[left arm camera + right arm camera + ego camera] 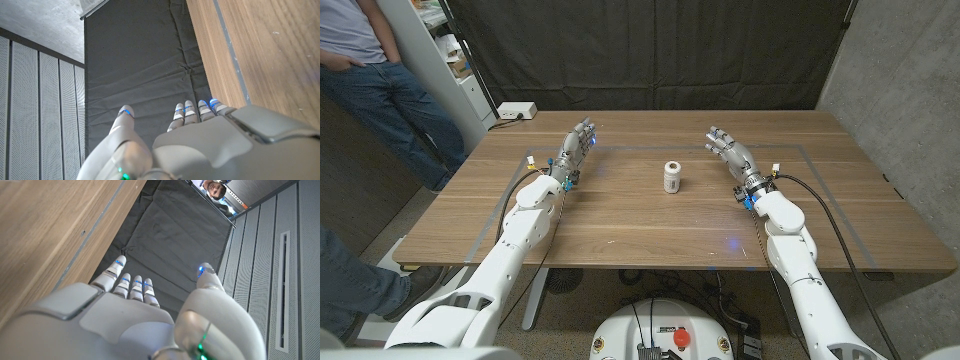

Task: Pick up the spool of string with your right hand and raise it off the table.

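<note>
Centrally, spool of string stands between right hand, left hand.

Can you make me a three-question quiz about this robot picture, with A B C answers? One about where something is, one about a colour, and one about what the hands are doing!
1. Where does the spool of string stand?
A. On the table, between the two hands
B. Inside the right hand
C. On the floor

2. What colour is the spool mostly?
A. Red
B. White
C. Green

3. What is the right hand doing?
A. Holding the spool up in the air
B. Pressing on top of the spool
C. Waiting open, apart from the spool

Answers:
1. A, because the head view shows the spool upright on the wood, with the left hand on one side and the right hand on the other.
2. B, because its body looks white, with a darker band.
3. C, because its fingers are spread, they hold nothing, and bare table lies between it and the spool.
</note>
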Available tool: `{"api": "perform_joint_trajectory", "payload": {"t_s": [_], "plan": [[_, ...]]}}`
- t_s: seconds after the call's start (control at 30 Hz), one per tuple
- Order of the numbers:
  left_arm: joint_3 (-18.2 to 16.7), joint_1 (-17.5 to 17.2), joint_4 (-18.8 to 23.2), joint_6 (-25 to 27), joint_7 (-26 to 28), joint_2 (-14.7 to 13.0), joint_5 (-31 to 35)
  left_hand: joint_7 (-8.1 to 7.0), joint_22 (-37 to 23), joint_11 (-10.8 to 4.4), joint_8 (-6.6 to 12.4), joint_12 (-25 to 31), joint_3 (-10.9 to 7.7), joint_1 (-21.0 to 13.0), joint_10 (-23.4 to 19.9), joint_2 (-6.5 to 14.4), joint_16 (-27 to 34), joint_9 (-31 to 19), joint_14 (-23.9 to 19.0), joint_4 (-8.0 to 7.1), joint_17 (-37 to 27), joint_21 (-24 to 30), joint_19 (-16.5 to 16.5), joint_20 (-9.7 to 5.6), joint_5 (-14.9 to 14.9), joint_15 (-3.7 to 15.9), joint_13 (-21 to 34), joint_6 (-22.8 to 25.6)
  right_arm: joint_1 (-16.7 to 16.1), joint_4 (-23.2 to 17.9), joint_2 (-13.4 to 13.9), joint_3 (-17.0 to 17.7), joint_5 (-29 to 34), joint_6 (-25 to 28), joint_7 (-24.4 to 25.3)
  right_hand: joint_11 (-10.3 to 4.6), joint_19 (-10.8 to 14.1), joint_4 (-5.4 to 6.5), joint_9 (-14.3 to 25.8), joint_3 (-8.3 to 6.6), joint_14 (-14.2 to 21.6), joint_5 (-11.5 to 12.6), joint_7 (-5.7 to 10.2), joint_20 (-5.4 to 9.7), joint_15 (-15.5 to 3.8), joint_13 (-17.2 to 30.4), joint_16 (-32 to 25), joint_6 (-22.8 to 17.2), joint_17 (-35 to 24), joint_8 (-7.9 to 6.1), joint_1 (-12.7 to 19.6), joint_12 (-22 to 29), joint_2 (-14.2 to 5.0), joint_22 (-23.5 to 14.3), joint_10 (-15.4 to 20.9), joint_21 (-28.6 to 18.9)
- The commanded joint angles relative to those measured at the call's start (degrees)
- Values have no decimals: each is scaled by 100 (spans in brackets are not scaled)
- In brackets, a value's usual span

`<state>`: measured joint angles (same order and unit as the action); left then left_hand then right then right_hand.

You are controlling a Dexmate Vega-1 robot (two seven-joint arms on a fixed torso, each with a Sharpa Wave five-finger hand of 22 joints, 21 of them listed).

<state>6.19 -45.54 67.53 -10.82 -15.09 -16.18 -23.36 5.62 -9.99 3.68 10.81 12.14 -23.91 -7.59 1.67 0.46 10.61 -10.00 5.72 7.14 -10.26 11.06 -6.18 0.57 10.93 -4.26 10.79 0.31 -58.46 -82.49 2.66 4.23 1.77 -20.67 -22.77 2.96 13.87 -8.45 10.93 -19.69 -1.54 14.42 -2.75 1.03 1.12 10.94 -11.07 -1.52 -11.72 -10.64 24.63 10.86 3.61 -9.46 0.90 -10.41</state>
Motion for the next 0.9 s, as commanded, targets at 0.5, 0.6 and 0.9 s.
{"api": "perform_joint_trajectory", "payload": {"t_s": [0.5, 0.6, 0.9], "plan": [[41, 36, -14, -9, 7, 35, 17, 13, -21, 21, -3, -18, 2, -29, 23, 30, 7, -23, 30, 11, -14, 2, -38, 46, -26, -40, 19, 12, -84, -116, 28, -107, 214, -226, 60, 25, -78, -37, 11, 20, -89, 87, -18, -8, -1, -1, -1, 67, 2, -29, 67, -2, 100, -22, -71, -15], [43, 11, 19, -25, 3, 49, 2, 13, -21, 10, -3, -19, 3, -29, 25, 31, 8, -23, 28, 11, -15, 2, -41, 53, -26, -43, 20, 11, -102, -161, 28, -108, 199, -186, 40, 24, -82, -38, 11, 23, -92, 94, -19, -7, 2, -1, -1, 73, 2, -28, 70, -2, 107, -22, -74, -15], [47, -80, 190, -23, 95, 27, 26, 8, -21, 20, 0, -18, 7, -29, 23, 34, 10, -23, 25, 12, -15, 4, -42, 58, -27, -45, 20, 23, -161, -222, 70, -130, 248, -228, 13, 27, -113, -39, 11, 39, -120, 132, -11, -22, 20, -1, 2, 103, 3, -24, 85, -6, 141, -23, -103, -9]]}}
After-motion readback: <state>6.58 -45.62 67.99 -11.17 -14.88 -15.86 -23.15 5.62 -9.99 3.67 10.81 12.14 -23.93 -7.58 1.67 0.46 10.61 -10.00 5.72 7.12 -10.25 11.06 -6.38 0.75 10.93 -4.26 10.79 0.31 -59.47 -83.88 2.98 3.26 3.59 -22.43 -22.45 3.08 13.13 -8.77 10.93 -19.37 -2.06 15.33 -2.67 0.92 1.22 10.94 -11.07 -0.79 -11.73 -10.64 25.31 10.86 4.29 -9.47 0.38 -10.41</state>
